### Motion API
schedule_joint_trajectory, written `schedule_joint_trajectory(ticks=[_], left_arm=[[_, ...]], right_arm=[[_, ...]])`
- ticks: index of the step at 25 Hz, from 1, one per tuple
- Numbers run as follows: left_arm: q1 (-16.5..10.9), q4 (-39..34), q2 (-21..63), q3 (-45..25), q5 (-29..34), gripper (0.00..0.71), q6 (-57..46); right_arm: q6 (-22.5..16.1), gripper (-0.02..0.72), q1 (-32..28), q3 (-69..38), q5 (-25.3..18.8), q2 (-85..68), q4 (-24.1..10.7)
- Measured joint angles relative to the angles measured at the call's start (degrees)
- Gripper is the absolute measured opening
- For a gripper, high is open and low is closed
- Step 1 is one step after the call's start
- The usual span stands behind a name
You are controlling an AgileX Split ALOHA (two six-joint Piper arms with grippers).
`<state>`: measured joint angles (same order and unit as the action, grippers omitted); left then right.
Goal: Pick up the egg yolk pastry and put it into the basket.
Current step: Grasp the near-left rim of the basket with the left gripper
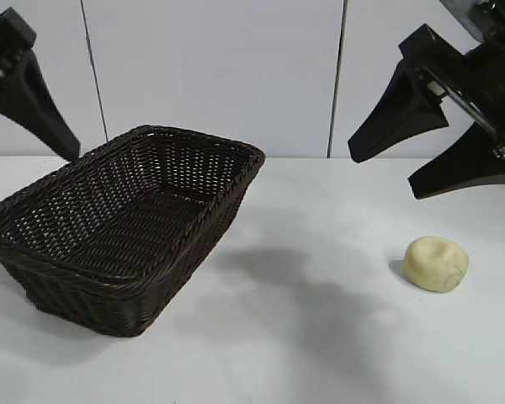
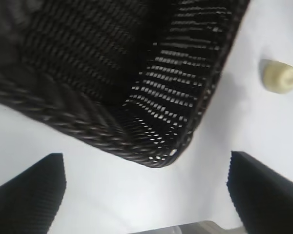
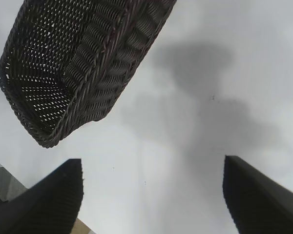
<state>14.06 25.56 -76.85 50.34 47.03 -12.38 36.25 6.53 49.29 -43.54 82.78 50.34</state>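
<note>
The egg yolk pastry (image 1: 437, 263), a small pale cream-yellow bun with a dent on top, lies on the white table at the right; it also shows in the left wrist view (image 2: 280, 76). The dark brown wicker basket (image 1: 76, 278) stands empty at the left, also seen in the left wrist view (image 2: 78, 122) and the right wrist view (image 3: 83, 92). My right gripper (image 1: 385, 173) hangs open and empty high above and behind the pastry. My left gripper (image 2: 146, 185) is open and empty, raised at the far left beside the basket; one of its fingers (image 1: 34, 101) shows there.
The white table (image 1: 303, 337) runs between basket and pastry, with soft arm shadows on it. A pale panelled wall stands behind. A table edge shows in the right wrist view (image 3: 83, 228).
</note>
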Motion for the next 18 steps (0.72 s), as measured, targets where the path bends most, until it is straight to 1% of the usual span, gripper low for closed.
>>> schedule_joint_trajectory(ticks=[2, 5, 8, 11, 14, 18], left_arm=[[1.46, -3.56, 0.0, 1.44, 2.41, 0.648, -5.1], [4.69, -5.4, 0.0, 2.52, 3.7, 0.648, -10.56], [8.14, -5.59, 0.0, 1.95, 0.43, 0.648, -18.19], [10.89, -8.03, -0.21, 0.0, -5.28, 0.648, -27.4], [11.59, -12.19, -2.28, -1.05, -7.4, 0.648, -35.56], [11.59, -15.39, -6.01, -1.24, -9.69, 0.648, -41.29]], right_arm=[[0.0, 0.57, 0.0, 0.0, 0.0, 0.0, 0.0], [0.0, 0.57, 0.0, 0.0, 0.0, 0.0, 0.0], [0.0, 0.57, 0.0, 0.0, 0.0, 0.0, 0.0], [0.0, 0.57, 0.0, 0.0, 0.0, 0.0, 0.0], [0.0, 0.57, 0.0, 0.0, 0.0, 0.0, 0.0], [0.0, 0.57, 0.0, 0.0, 0.0, 0.0, 0.0]])
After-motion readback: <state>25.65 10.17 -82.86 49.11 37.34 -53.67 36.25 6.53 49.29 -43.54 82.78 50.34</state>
